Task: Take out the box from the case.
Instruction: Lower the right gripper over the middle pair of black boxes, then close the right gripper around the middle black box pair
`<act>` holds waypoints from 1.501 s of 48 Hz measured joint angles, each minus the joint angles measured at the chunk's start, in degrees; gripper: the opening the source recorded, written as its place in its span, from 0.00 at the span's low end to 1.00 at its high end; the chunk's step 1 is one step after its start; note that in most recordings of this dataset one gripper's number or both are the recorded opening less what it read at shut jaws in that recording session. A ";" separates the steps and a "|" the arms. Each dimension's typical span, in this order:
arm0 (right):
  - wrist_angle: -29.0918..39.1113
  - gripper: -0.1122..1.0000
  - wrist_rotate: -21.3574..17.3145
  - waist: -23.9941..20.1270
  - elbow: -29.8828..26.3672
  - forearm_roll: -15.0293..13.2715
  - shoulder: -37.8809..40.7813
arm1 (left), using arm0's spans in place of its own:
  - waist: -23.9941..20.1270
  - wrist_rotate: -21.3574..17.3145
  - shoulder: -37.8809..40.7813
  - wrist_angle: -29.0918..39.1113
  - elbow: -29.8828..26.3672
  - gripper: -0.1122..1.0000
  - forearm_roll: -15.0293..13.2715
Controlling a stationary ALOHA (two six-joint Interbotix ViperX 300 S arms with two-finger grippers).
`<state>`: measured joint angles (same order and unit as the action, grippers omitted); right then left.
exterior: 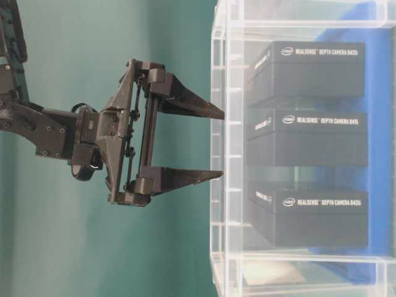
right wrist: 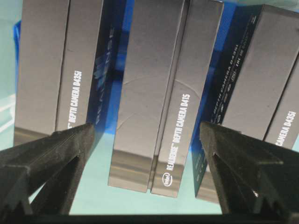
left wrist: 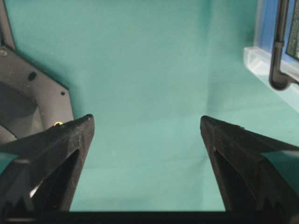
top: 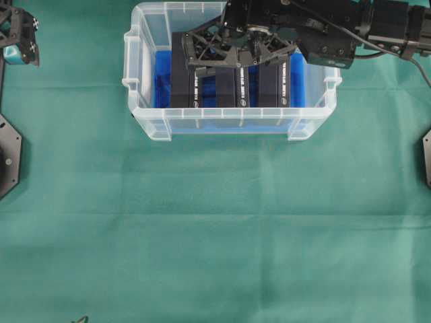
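The clear case [top: 229, 128] with a blue bottom stands at the back middle of the green cloth. Three black boxes stand on edge inside: left [top: 183, 91], middle [top: 232, 91] and right [top: 275, 87]. My right gripper [top: 239, 59] hovers over the case, open. In the right wrist view the middle box [right wrist: 159, 102] lies between the spread fingers of the right gripper [right wrist: 147, 126], untouched. From table level this gripper [exterior: 221, 144] sits just outside the case rim [exterior: 226, 272]. My left gripper [top: 19, 40] is open at the far left, holding nothing [left wrist: 147, 122].
Green cloth covers the table. Black arm base plates sit at the left edge [top: 8, 158] and right edge [top: 427, 158]. In the left wrist view, a case corner [left wrist: 261, 58] and a black tube [left wrist: 279, 46] show at upper right.
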<state>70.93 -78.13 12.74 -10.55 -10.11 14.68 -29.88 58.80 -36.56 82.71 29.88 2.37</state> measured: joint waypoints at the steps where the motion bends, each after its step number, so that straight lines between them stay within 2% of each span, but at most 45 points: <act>1: 0.00 0.96 0.00 0.00 0.00 0.09 0.00 | 0.00 0.09 0.00 0.00 0.00 0.98 0.00; 26: -0.97 0.96 0.18 0.26 0.18 0.00 1.32 | 0.00 0.09 0.00 -0.09 0.00 0.98 0.00; 72: -6.42 0.96 0.18 1.67 4.92 0.00 1.67 | 0.00 -0.18 0.00 -0.97 0.00 0.98 0.09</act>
<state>64.51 -77.96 14.41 -5.63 -10.11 16.35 -29.88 58.62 -36.56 81.74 29.88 2.46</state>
